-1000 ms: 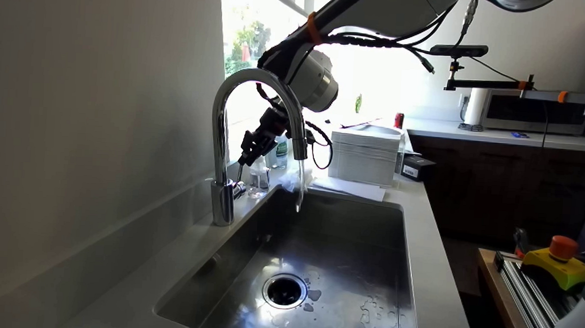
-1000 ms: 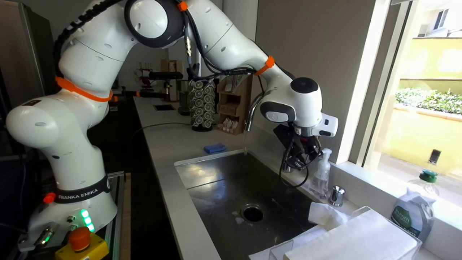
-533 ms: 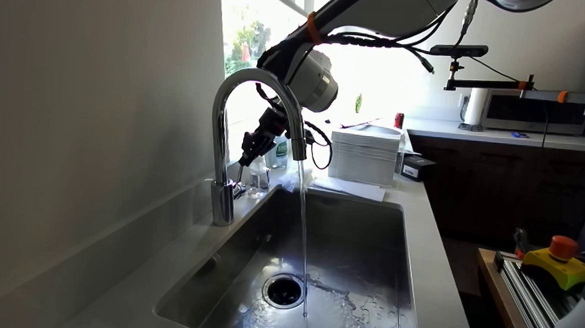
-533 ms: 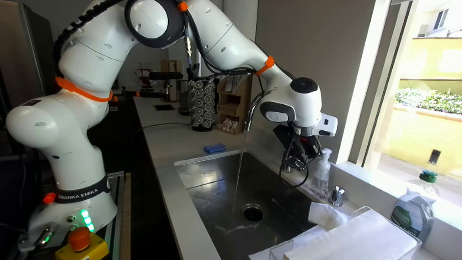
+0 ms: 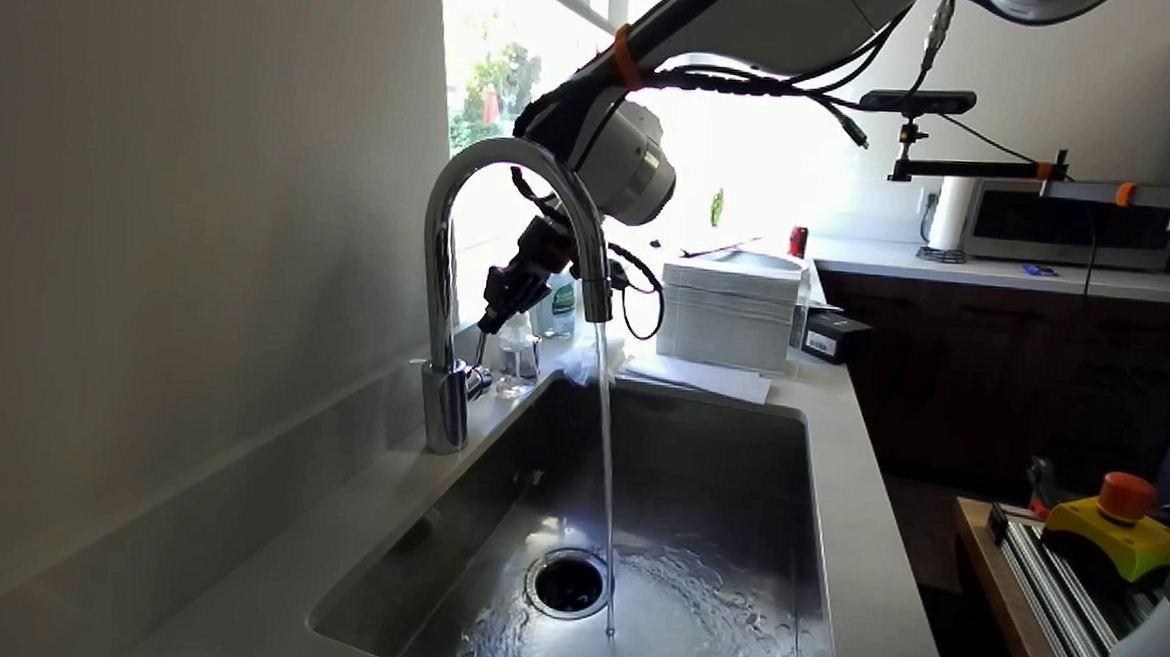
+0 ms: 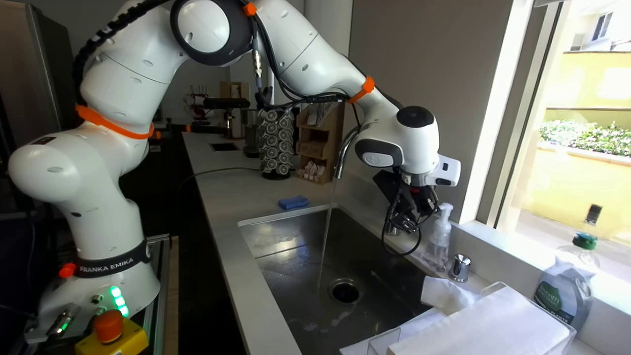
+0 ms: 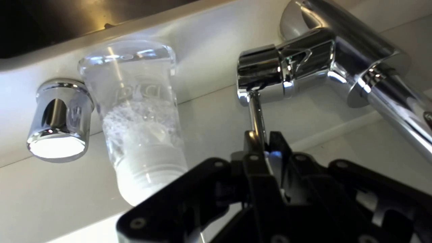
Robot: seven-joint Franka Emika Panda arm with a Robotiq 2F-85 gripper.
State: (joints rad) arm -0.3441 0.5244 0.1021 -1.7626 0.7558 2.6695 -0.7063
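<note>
My gripper (image 7: 265, 143) is beside the base of the chrome faucet (image 5: 437, 281), with its fingers closed about the thin faucet lever (image 7: 256, 111). In an exterior view, the gripper (image 5: 488, 318) is behind the faucet, at the top of the lever (image 5: 481, 350). Cables partly hide the gripper (image 6: 408, 217) from the window side. A water stream (image 5: 606, 470) falls from the spout into the steel sink (image 5: 730, 436), beside the drain (image 5: 569, 583). A clear soap pump bottle (image 7: 138, 111) and a chrome cap (image 7: 62, 118) stand close beside the gripper.
A box of white paper towels (image 6: 483, 325) stands at the sink's end. A detergent bottle (image 6: 564, 291) is by the window. A blue sponge (image 6: 294, 202), a capsule rack (image 6: 276, 143) and a wooden organizer (image 6: 315, 143) are on the counter.
Water came out of the spout as a short stream, then reached the sink floor. It now spreads wider over the sink floor. The arm has hardly moved.
</note>
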